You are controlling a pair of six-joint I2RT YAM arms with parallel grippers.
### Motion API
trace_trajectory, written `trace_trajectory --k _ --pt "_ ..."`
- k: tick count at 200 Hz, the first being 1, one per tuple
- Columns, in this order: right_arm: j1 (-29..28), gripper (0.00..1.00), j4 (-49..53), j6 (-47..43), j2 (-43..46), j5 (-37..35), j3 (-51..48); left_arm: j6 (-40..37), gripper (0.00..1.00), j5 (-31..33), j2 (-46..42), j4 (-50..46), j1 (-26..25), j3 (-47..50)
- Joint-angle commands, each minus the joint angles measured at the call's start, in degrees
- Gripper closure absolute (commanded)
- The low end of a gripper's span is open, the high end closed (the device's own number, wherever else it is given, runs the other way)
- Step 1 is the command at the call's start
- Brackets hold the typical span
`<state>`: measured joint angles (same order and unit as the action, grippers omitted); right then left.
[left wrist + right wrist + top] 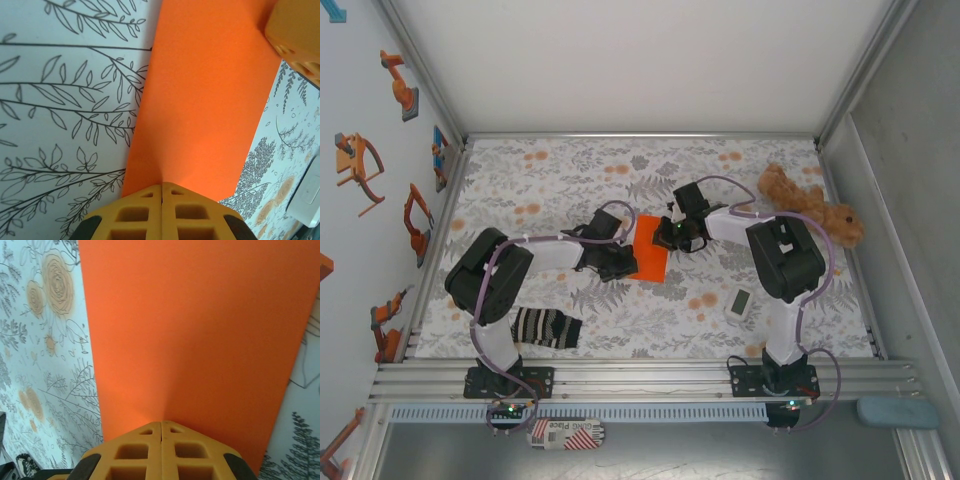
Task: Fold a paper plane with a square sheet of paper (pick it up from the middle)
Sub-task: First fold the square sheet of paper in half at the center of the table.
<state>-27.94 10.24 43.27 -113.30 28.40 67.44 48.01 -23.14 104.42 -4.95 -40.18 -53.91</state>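
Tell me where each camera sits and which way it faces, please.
Top: above and behind the robot, looking down on the table; both arms show, left gripper and right gripper at the orange paper.
Left wrist: looks along its own shut fingers across the paper.
Right wrist: likewise, its shut fingers at the opposite edge.
Shared: the paper.

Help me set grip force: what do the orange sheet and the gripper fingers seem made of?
The square sheet of paper: thin matte paper, judging by flat orange colour, no shine, crisp edges. The left gripper's fingers: probably moulded or printed yellow plastic, with gridded hollows; possibly rubbery.
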Motion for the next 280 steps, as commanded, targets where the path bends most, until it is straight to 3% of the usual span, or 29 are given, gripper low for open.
trace_trajectory --k 1,55,100,127,156,187,238,247,280 --pt "-0.3 1.00 2.9 -1.8 -1.8 -2.6 -0.3 1.1 1.00 1.7 -1.7 -2.6 -0.6 1.6" --pt "-0.3 1.00 5.8 -3.7 -4.5 -5.4 0.9 1.7 0.97 2.4 -4.6 -6.2 -1.3 3.9" --pt "-0.3 1.00 5.9 -6.8 -4.2 -3.2 1.6 -0.5 0.93 5.8 -12.8 -11.6 -1.5 3.8" --pt "-0.3 1.00 4.9 -9.9 -1.1 -0.1 2.0 -1.8 0.88 6.2 -13.6 -8.0 -0.9 -0.1" --pt "0.0 1.00 3.5 -7.9 5.1 -1.5 1.9 -2.5 0.78 3.9 -8.2 -3.8 0.9 -5.4" --pt "1.3 0.83 0.9 -2.2 11.9 -5.5 -3.6 -1.4 0.73 1.6 -1.3 -0.4 3.3 -10.3" --pt "3.5 0.66 -0.6 2.3 17.5 -8.2 -11.6 -0.7 0.72 -3.1 6.6 0.4 5.3 -15.6" --pt "3.4 0.58 -1.1 2.8 17.8 -7.8 -12.5 -0.4 0.72 -4.1 7.3 1.4 5.3 -15.6" --pt "3.4 0.57 -3.9 4.9 17.5 -6.2 -14.8 -0.1 0.73 -5.8 9.7 1.7 5.3 -17.4"
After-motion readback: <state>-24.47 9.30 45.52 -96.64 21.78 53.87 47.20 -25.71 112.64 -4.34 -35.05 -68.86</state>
